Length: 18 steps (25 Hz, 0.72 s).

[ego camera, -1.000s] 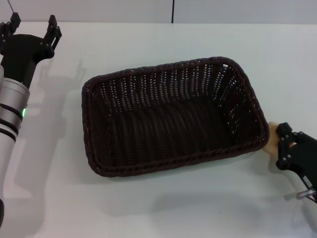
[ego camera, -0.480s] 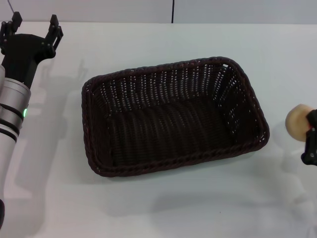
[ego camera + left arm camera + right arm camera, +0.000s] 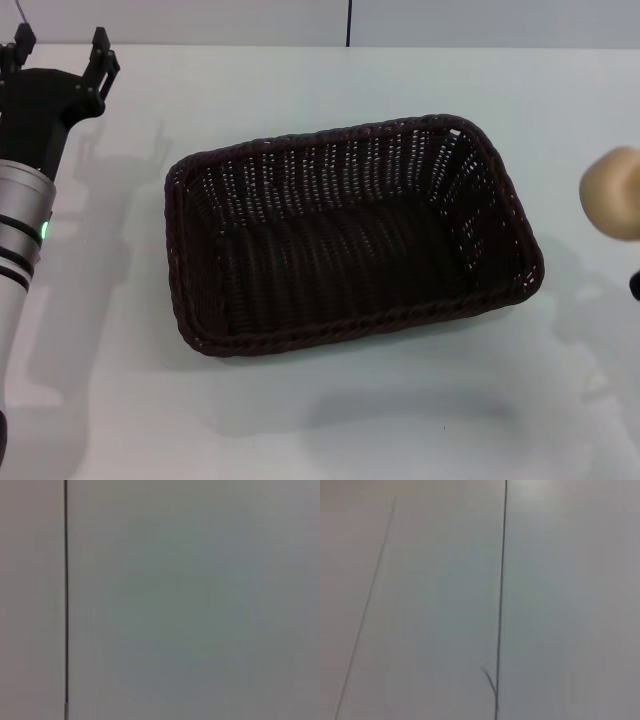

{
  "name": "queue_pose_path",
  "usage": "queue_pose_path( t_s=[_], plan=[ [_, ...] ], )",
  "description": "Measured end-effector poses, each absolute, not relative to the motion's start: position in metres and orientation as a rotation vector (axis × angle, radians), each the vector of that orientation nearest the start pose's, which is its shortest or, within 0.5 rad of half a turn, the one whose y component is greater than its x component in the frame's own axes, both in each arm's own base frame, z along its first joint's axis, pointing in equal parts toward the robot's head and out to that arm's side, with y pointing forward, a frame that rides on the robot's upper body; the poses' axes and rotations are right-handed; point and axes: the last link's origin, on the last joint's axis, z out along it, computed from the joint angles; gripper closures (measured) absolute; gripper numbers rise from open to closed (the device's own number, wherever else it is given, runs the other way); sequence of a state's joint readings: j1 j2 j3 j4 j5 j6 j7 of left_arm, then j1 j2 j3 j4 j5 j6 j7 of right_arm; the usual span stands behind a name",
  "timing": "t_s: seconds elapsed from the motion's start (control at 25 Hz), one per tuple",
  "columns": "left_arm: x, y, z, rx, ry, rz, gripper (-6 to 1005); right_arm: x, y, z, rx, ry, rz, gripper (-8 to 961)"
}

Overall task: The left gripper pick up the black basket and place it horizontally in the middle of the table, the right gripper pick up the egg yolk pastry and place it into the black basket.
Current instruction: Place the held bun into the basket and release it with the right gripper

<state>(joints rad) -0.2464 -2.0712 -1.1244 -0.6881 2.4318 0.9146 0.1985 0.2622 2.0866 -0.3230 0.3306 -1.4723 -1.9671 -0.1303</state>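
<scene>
The black basket (image 3: 350,235) lies flat mid-table (image 3: 330,430). To its right the egg yolk pastry (image 3: 612,192) hangs lifted; right gripper's grip I cannot tell. Left gripper (image 3: 58,52), far left of basket, is released. Next, I judge: carry pastry over basket.

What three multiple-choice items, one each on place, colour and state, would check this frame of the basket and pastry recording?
1. Where is the egg yolk pastry?
A. Inside the basket
B. At the head view's right edge, beyond the basket's right end
C. Beside the left gripper

2. What colour is the black basket?
A. Very dark brown-black
B. White
C. Orange

3. What is the basket's state?
A. Tipped on its side
B. Held by a gripper
C. Empty, resting flat on the table

Answers:
1 B: the pale bun shows past the basket's right rim, clear of it.
2 A: the weave is dark all over.
3 C: its floor is bare, and the left gripper sits far off at the back left.
</scene>
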Motion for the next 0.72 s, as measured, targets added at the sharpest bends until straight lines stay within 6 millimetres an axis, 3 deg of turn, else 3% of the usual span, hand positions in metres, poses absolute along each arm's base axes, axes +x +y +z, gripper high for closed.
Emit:
queue_pose_path(
  t_s=[0.16,0.4,0.72],
  plan=[
    [-0.285,0.341,-0.003,-1.485,-0.475,-0.679,191,0.267,0.203,-0.029,-1.593,0.077,1.1,950],
    [-0.289,0.339,-0.001,-1.474,-0.486,-0.678,192,0.252,0.239,-0.043,-1.698,0.081,1.092,950],
    [-0.289,0.339,-0.001,-1.476,-0.486,-0.675,192,0.239,0.245,-0.055,-1.804,0.124,1.176,941]
  ],
)
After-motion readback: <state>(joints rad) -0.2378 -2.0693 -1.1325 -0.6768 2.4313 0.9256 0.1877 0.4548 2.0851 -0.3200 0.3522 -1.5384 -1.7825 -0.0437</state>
